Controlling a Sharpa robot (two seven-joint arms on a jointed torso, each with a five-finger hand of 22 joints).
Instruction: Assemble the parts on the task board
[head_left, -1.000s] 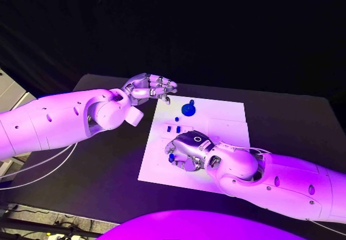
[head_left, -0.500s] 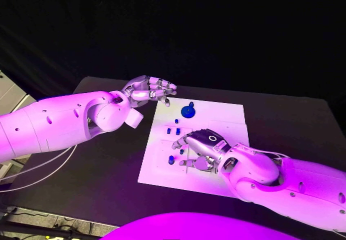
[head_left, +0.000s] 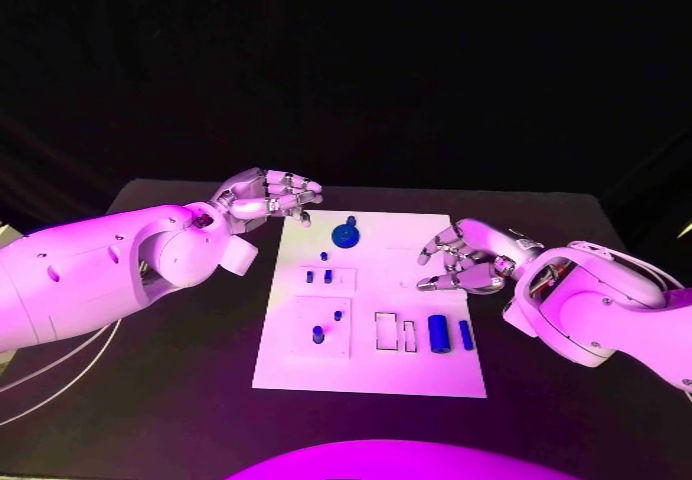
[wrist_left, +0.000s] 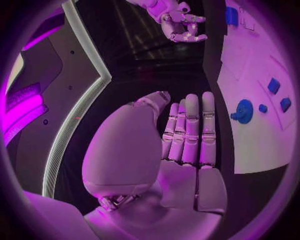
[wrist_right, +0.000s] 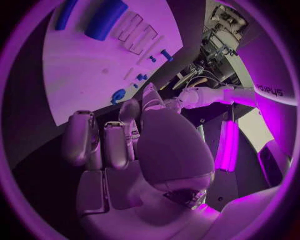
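The white task board (head_left: 378, 368) lies mid-table. At its far end stands a round blue knob (head_left: 346, 236), also seen from the left wrist (wrist_left: 242, 111). Two small blue pieces (head_left: 317, 275) sit below it, and two pegs (head_left: 327, 326) stand in a square outline. A thick blue cylinder (head_left: 437, 330) and a thin one (head_left: 466, 334) lie beside empty slots (head_left: 395, 332). My left hand (head_left: 268, 196) hovers off the board's far left corner, fingers loosely bent, holding nothing. My right hand (head_left: 464, 263) hangs over the board's right edge, fingers curled in, nothing visible in them.
The black table (head_left: 173, 370) spreads on both sides of the board. My left arm (head_left: 116, 265) covers the table's left part and my right arm (head_left: 606, 300) its right part. A white cable (head_left: 43, 365) trails off the left edge.
The camera has shifted. My right hand has lifted off the board's near middle and pulled back to its right edge, uncovering the two blue cylinders. The left hand keeps its pose.
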